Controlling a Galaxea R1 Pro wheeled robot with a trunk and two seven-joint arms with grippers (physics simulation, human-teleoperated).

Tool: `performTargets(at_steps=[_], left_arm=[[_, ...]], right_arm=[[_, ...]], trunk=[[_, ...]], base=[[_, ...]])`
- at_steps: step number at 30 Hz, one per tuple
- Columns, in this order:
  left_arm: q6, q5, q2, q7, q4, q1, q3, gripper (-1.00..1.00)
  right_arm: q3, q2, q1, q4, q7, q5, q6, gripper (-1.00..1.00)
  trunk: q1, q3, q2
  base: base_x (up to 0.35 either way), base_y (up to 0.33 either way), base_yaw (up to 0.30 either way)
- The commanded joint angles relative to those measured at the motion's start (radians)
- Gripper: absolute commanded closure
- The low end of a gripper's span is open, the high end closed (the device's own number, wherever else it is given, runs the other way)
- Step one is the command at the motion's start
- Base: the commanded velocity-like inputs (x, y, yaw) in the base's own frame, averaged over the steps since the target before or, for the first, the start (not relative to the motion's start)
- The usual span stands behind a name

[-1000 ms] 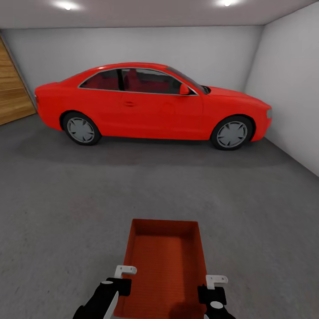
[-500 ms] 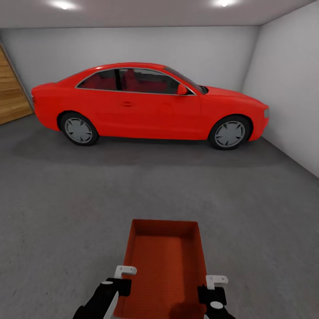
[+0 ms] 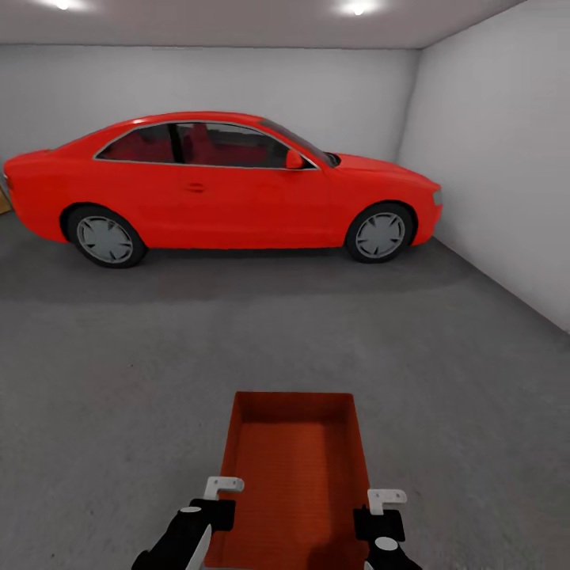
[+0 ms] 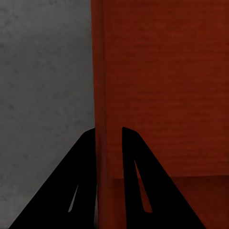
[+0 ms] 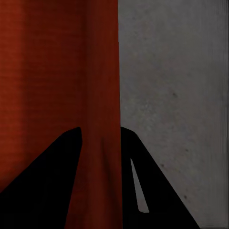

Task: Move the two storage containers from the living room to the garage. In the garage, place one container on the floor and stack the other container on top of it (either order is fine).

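One orange-red storage container (image 3: 294,467) hangs low in front of me in the head view, above the garage's dark grey concrete floor (image 3: 119,380). My left gripper (image 3: 220,495) is shut on its left wall and my right gripper (image 3: 378,507) is shut on its right wall. In the left wrist view the left gripper (image 4: 108,131) straddles the thin upright wall of the container (image 4: 162,86), with the floor (image 4: 43,71) beside it. The right wrist view has the right gripper (image 5: 100,130) clamped on the opposite wall of the container (image 5: 43,81), beside the floor (image 5: 171,86).
A red car (image 3: 214,186) stands side-on across the far end of the garage, nose to the right. A pale grey wall (image 3: 507,158) runs along the right side. Open concrete lies between me and the car.
The camera has swung to the right: the car sits further left in the picture and the wooden panel at the left edge is almost gone. The container and both grippers keep their places in the view.
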Motion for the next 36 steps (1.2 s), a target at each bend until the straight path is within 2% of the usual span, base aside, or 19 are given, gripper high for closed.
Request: performTargets(at_steps=[1, 36], left_arm=[[0.005, -0.034, -0.001, 0.006, -0.003, 0.001, -0.011, 1.0], [0.003, -0.033, -0.001, 0.006, -0.003, 0.001, -0.011, 1.0]], right_arm=[[0.004, 0.0, -0.003, 0.0, 0.008, -0.032, 0.0, 1.0], [0.004, 0.0, -0.003, 0.0, 0.008, -0.032, 0.0, 1.0]], trunk=[[0.0, -0.001, -0.001], [0.0, -0.001, -0.001]], base=[[0.0, 0.0, -0.287], [0.0, 0.0, -0.287]])
